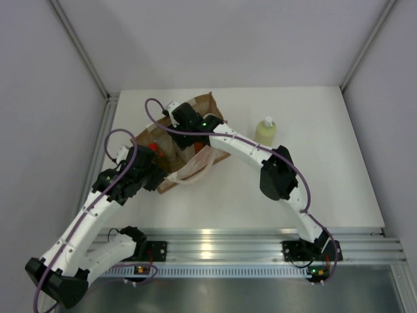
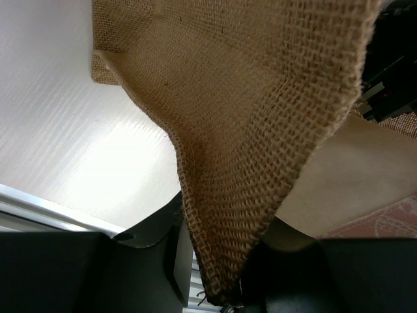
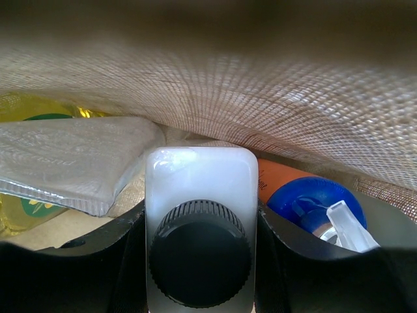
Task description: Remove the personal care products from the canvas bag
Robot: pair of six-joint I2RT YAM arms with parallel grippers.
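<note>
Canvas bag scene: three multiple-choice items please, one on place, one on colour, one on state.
1. Where is the pale yellow-green bottle?
A) in a gripper
B) upright on the table, right of the canvas bag
C) inside the bag

2. What colour is the cap of the white bottle between the fingers of the right gripper?
A) red
B) blue
C) black

3. The left gripper is:
A) shut on the bag's jute edge
B) open over the table
C) shut on a tube

Answers:
1 B, the top view shows it standing apart from the bag.
2 C, the right wrist view shows a ribbed black cap.
3 A, the left wrist view shows jute pinched between its fingers.
</note>
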